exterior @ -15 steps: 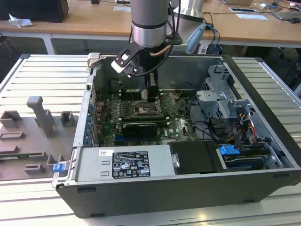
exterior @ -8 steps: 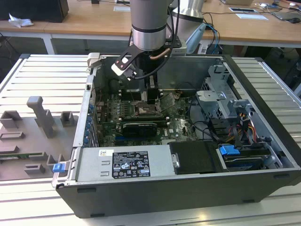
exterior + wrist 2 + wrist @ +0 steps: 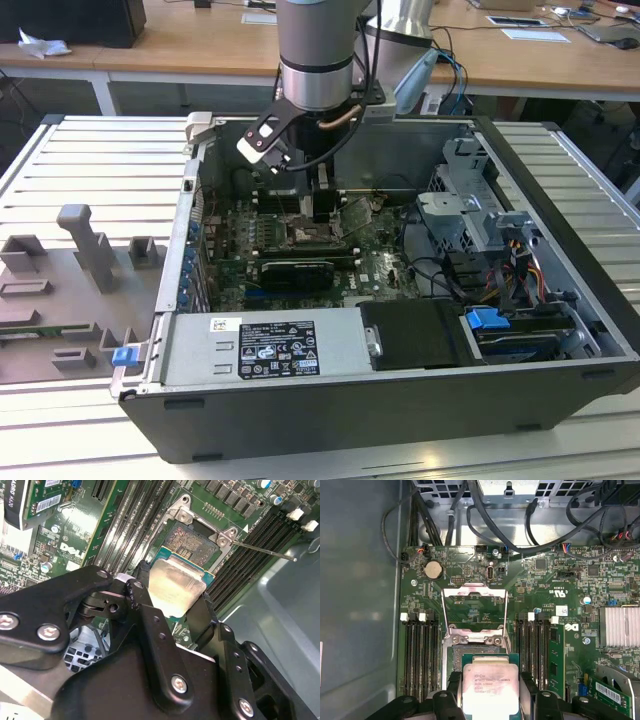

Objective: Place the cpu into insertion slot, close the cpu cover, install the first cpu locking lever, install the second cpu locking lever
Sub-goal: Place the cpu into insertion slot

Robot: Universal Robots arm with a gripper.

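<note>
My gripper is shut on the cpu, a square chip held silvery face up with a green edge, one black finger on each side. In the second wrist view the cpu hangs just short of the insertion slot, a dark square socket with a metal rim. The cpu cover, a silvery frame with a large window, lies swung open beyond the slot. A thin locking lever sticks out to the side. In the exterior view the gripper reaches down into the case over the green motherboard.
Long black memory slots flank the socket on both sides. A black card and the power supply lie nearer the case front, with a drive cage and cables on the exterior view's right. Grey fixtures stand on the table outside.
</note>
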